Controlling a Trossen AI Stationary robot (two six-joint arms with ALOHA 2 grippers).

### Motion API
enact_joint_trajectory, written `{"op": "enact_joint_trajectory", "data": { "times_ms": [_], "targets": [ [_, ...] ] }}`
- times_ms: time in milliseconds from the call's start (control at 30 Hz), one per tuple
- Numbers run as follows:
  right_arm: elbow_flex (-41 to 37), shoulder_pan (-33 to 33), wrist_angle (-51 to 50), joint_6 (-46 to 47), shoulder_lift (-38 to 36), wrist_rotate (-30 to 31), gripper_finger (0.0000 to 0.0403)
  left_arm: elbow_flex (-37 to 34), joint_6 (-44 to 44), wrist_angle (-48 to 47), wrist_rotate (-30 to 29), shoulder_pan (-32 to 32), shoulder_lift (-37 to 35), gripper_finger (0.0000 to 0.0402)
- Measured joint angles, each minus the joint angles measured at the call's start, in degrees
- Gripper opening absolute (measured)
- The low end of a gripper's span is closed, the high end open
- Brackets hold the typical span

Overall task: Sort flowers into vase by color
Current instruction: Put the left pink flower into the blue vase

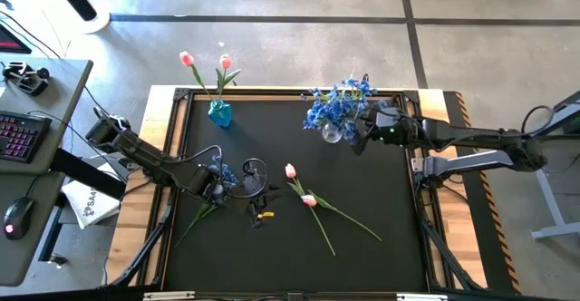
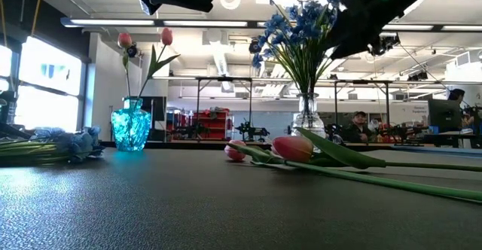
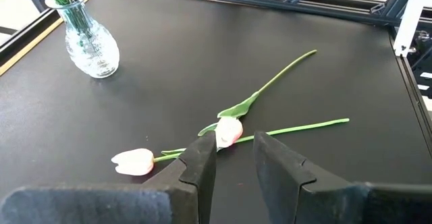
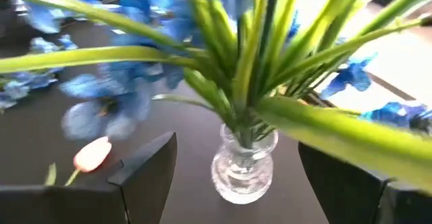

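Since the sorting is only partly done, the table reads from left to right as follows.

Left gripper [image 1: 237, 189]: well above the black table mat [image 1: 362, 256], fingers parted and grasping nothing; it looks aimed at the loose tulips.

Loose blue bunch [image 1: 220, 176]: a bunch of small blue blossoms on green stems, lying flat beside the left gripper, blooms toward the table's middle, stems trailing to the near left corner.

Turquoise glass vase [image 1: 219, 113]: upright at the far left edge, holding two pink tulips [image 1: 206, 61] with heads up, so pink appears to belong here.

Two pink tulips on the mat [image 1: 299, 185]: long green stems crossing, heads toward the left arm, stems running to the near right.

Clear glass vase [image 1: 332, 132]: upright at the far edge, filled with blue blossoms [image 1: 337, 101], stems splaying upward.

Right gripper [image 1: 360, 133]: fingers spread wide either side of this vase's neck, holding nothing, probably after releasing a bunch.
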Motion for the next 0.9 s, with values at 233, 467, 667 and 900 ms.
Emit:
{"op": "enact_joint_trajectory", "data": {
  "times_ms": [233,467,667,900],
  "targets": [
    [0.00,-0.32,0.03,2.83,-2.24,6.48,0.0307,0.00,-0.07,0.00,-0.02,0.00,0.00,0.0090],
    [0.00,0.35,-4.40,3.91,-3.21,-3.10,0.0307,0.00,-0.07,-0.06,-0.02,0.00,0.00,0.0090],
    [0.00,5.75,-16.11,12.94,-5.86,-0.12,0.0307,0.00,-0.19,-0.77,-0.05,0.00,-0.01,0.0090],
    [-2.91,20.18,-17.93,21.83,-5.86,6.68,0.0307,-0.02,-5.66,-4.15,-1.75,0.00,-0.02,0.0090]
  ]
}}
